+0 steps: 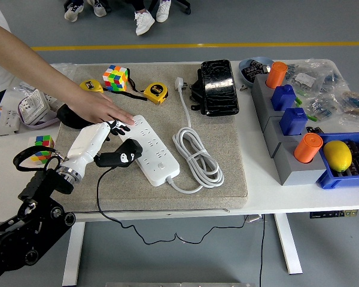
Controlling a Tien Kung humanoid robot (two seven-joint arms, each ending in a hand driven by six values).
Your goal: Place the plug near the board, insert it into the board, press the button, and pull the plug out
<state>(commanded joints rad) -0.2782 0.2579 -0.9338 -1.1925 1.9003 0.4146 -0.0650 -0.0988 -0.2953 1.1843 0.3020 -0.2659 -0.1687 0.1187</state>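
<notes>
Plug (124,151): at power strip's (152,147) left edge, apparently unseated | Left hand (99,140): fingers opened off plug body | Handling: light, rigid, trailing cord tugs | Person's hand (102,110) steadies strip end
</notes>
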